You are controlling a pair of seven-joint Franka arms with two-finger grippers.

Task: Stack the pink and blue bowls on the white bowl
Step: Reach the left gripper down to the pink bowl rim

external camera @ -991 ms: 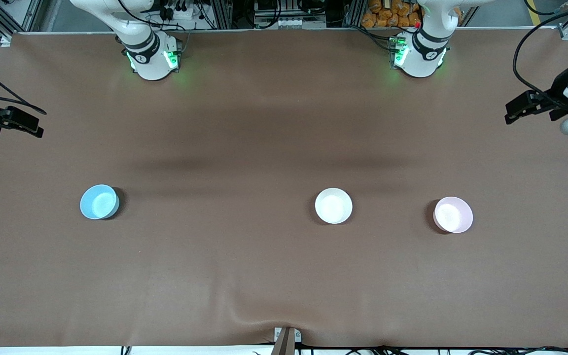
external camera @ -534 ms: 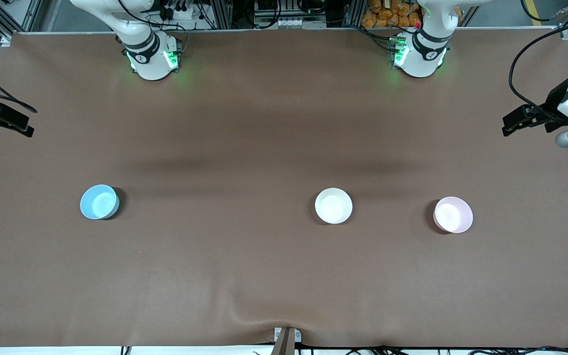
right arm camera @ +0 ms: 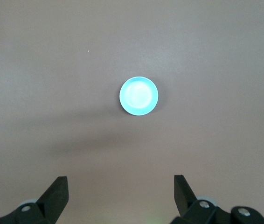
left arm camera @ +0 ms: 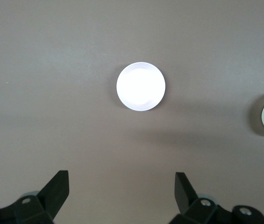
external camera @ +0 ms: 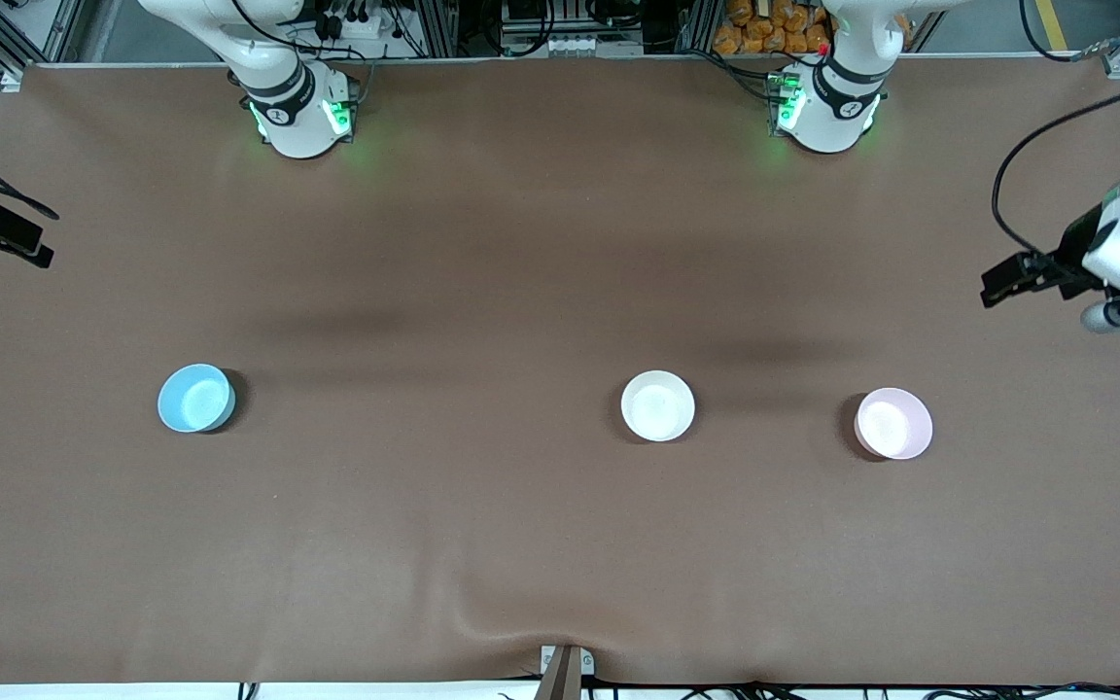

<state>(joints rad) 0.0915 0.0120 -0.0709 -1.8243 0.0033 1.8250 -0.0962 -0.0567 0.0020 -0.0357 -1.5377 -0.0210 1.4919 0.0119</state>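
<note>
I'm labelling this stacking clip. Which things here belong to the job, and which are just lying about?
Job: pink bowl, blue bowl, white bowl, left gripper, right gripper, both open, empty.
Lying about: only the brown table cover.

Front overhead; wrist cameras high, facing table (external camera: 560,243)
</note>
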